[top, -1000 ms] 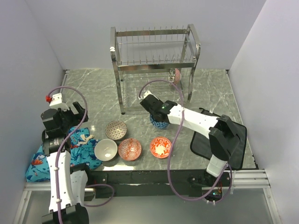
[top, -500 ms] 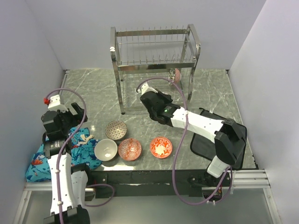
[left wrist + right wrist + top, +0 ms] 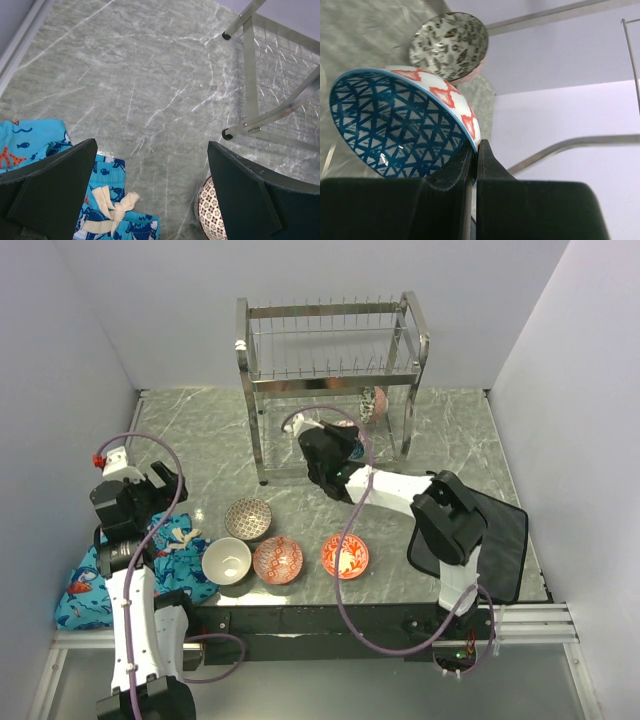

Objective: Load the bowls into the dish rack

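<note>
Tightly, blue bowl (image 3: 395, 125), rim between right jaws

Brown-grey bowl (image 3: 205, 217) partly behind one of the left fingers (image 3: 245, 195), off the bottom edge

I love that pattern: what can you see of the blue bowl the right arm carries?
The blue bowl is small, round, seemingly glazed ceramic: dark blue triangle lattice inside, white with red-orange zigzags outside, light blue rim. It is tilted on edge, held up near the lower tier of the dish rack. The right gripper is shut on its rim, one finger inside, one outside.
</note>
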`<action>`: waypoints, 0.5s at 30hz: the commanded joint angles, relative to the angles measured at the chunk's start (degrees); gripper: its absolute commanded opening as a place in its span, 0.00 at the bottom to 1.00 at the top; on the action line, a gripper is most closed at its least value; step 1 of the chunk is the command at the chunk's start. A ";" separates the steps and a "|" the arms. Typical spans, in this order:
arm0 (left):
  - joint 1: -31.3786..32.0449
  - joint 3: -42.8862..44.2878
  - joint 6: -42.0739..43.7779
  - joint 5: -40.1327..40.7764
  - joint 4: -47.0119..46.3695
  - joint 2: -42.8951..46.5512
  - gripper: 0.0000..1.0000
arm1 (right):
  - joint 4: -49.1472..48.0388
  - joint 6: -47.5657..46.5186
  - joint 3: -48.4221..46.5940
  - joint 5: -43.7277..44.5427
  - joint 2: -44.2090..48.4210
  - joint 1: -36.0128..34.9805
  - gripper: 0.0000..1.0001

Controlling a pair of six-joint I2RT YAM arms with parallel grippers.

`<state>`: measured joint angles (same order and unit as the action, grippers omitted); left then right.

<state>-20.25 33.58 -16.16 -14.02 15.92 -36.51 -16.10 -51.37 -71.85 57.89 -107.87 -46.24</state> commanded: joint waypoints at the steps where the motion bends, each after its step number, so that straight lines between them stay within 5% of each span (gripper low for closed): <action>1: -0.23 -2.20 -1.33 -1.88 -4.14 1.79 0.99 | -11.05 -6.80 -6.80 2.06 -2.24 3.69 0.00; 15: -0.14 -7.74 -1.68 -4.88 -8.10 8.56 0.99 | -5.79 -12.08 -31.49 2.58 -20.61 7.13 0.00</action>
<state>-20.29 26.46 -17.30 -16.91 11.51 -29.56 -21.26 -61.56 -95.64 57.93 -125.01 -39.42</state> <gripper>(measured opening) 0.995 0.036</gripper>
